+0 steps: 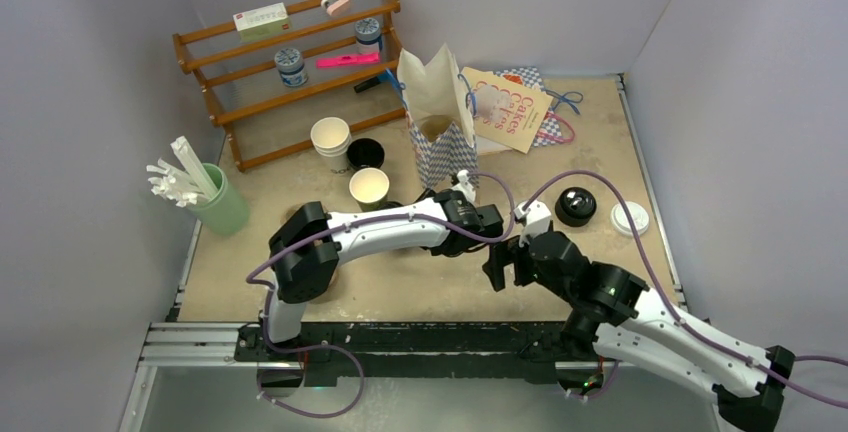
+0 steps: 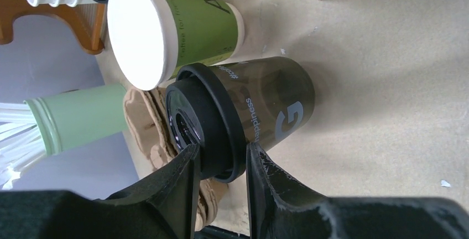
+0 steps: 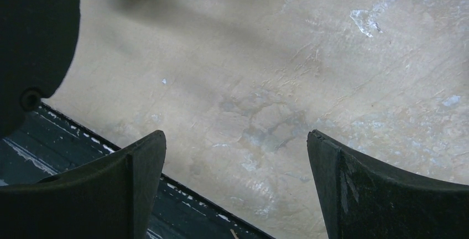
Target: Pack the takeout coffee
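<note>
Nearest you, the right gripper (image 3: 235, 137) hangs low over bare table (image 3: 260, 67) by the front edge. Its jaws stand wide apart with nothing between them, so it has no part in this step.

A little further in, the left gripper (image 2: 222, 149) has its two fingers (image 2: 182, 178) on either side of the black sip lid (image 2: 202, 123) of the takeout coffee (image 2: 271, 103). The jaws are partly closed and appear to pinch the lid's rim. You have the cup in your grasp, lid already on. I cannot tell whether its base has left the table yet. From above, the left arm hides the cup completely.

Judging from this, you are at the pick-up step, with the packing not yet done. The green cup (image 2: 188, 29) stands just beside the coffee, and a brown pulp carrier (image 2: 145, 120) lies close against its lid end. The next move is to open the left jaws and let go of the lid, minding both neighbours without nudging them. Because you hold it by the lid and not the body, keep the cup upright and move slowly. A jerk could pop the lid off.

Beyond the gripper, the patterned paper bag (image 1: 440, 142) stands upright with its mouth open. Later, carry the cup over that opening and lower it well inside.
</note>
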{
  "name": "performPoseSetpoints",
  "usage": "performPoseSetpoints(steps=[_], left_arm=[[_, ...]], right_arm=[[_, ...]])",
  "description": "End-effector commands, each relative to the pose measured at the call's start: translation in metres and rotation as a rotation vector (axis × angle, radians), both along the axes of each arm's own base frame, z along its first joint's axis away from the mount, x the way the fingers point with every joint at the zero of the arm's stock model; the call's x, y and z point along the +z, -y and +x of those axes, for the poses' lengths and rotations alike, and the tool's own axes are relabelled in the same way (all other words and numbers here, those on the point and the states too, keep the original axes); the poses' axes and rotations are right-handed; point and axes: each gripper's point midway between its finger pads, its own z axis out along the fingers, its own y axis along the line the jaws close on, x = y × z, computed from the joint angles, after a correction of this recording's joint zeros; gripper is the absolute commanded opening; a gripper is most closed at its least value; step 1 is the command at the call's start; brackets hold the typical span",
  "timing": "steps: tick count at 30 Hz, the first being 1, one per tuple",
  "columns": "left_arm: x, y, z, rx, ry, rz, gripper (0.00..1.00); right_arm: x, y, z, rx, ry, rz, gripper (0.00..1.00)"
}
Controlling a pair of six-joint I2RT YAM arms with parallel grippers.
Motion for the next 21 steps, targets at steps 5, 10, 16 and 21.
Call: performPoseSetpoints(steps=[5,10,16,21], left_arm=[[-0.02,0.032,-0.038,-0.158,-0.103,-0.004,0.43],[-0.028,0.044,-0.046,-0.181,-0.167,-0.06,0.51],[-0.022,0.057,-0.049,-0.19,-0.192,-0.133,0.63],[-0.009,0.079,-0.056,-0.198,-0.227,-0.271,0.66]], right_arm=[[0.061,-0.003,0.033,-0.18,0.16,0.202,0.99],[0.067,0.001,0.032,-0.19,0.173,0.218,0.99],[0.069,-0.002,0.031,-0.174,0.168,0.22,0.99],[0.071,-0.008,0.027,-0.138,0.156,0.233,0.99]])
